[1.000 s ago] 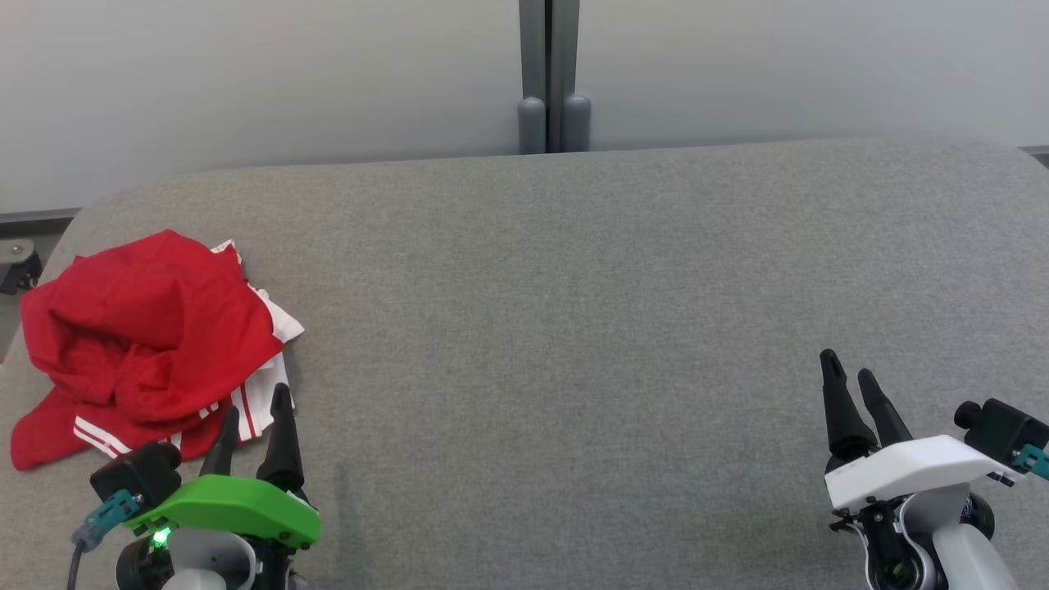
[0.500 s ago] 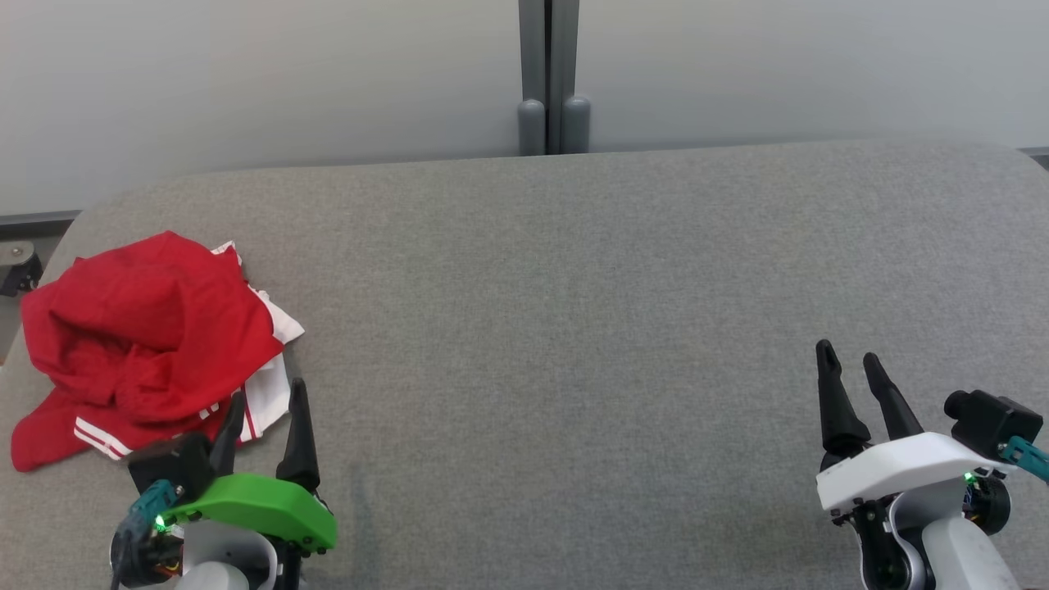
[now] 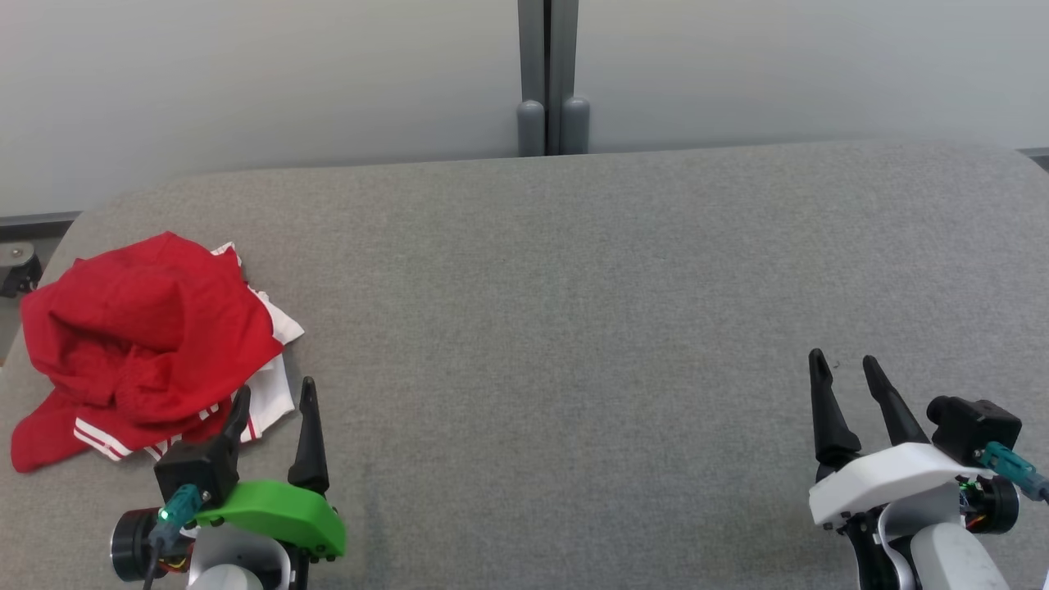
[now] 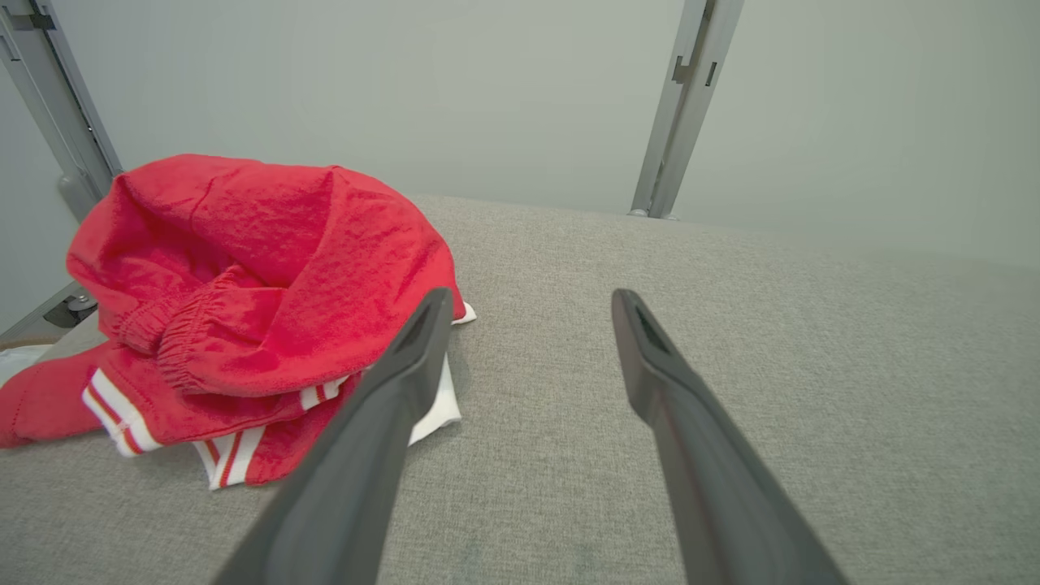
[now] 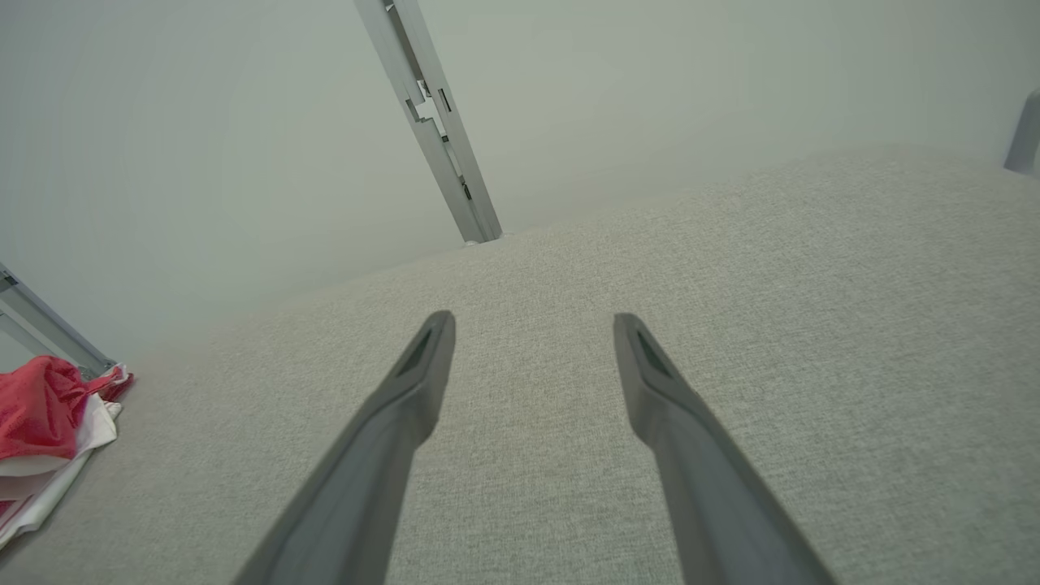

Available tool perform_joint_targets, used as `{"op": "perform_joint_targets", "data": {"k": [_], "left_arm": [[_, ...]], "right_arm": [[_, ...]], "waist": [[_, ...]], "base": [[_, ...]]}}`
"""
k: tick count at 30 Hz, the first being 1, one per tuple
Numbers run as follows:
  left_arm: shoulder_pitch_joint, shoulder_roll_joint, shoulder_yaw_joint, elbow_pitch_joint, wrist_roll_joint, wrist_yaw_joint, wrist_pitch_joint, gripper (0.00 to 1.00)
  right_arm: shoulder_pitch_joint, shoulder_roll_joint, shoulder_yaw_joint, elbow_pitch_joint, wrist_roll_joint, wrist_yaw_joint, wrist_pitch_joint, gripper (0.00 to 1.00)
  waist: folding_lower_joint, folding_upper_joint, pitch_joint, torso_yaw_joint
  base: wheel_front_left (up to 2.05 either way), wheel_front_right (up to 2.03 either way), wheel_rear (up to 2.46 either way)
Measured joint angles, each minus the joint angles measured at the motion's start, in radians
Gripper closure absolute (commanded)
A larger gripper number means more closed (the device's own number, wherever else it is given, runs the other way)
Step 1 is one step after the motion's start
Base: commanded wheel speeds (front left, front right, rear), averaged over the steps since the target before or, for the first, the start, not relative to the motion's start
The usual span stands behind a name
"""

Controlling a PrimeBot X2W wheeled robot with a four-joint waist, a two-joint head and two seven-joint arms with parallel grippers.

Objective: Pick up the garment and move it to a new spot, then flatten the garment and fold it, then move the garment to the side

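Note:
The garment [image 3: 139,344] is a crumpled red heap with white striped trim, lying at the left edge of the grey table [image 3: 574,287]. In the left wrist view the garment [image 4: 244,276] sits just ahead and left of the fingers. My left gripper [image 3: 274,397] hovers open just off the heap's near right corner, holding nothing. My left gripper [image 4: 528,305] has its left fingertip over the white hem. Far to the right, my right gripper [image 3: 844,365] stands open over bare cloth. In the right wrist view the garment [image 5: 41,414] lies at the left edge, well away from my right gripper [image 5: 532,325].
A grey upright post [image 3: 547,78] rises behind the table's far edge against a pale wall. The table's rounded left corner [image 3: 74,229] lies close behind the heap. A dark caster [image 3: 16,266] shows beyond that corner.
My left gripper has shifted a little right, turning slightly. The right gripper has turned a touch. The garment has not moved.

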Motion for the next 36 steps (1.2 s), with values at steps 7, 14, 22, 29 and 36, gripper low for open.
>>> {"op": "perform_joint_targets", "data": {"k": [7,14,22,29,36], "left_arm": [[0.02,-0.021,0.01,0.012,0.049,-0.016,-0.017,0.0],[0.02,-0.046,0.043,0.022,0.093,-0.054,-0.031,0.0],[0.026,-0.064,0.1,0.072,0.157,-0.087,-0.048,0.0],[0.045,-0.08,0.159,0.107,0.208,-0.111,-0.062,0.0],[0.057,-0.096,0.203,0.123,0.263,-0.133,-0.075,0.0]], "right_arm": [[0.003,0.0,0.002,0.031,-0.064,0.0,-0.017,0.0],[0.003,0.0,0.024,0.035,-0.12,0.0,-0.032,0.0],[0.0,0.0,0.077,0.051,-0.168,0.0,-0.049,0.0],[-0.018,-0.001,0.113,0.073,-0.213,0.0,-0.062,0.0],[-0.037,0.0,0.147,0.093,-0.263,0.0,-0.077,0.0]], "waist": [[0.0,0.0,0.0,0.002],[0.0,0.0,0.007,0.032],[0.0,0.0,0.022,0.123],[0.0,0.0,0.035,0.234],[0.0,0.0,0.053,0.352]], "base": [[0.0,0.0,0.0],[0.0,0.0,0.0],[0.0,0.0,0.0],[0.0,0.0,0.0],[0.0,0.0,0.0]]}}
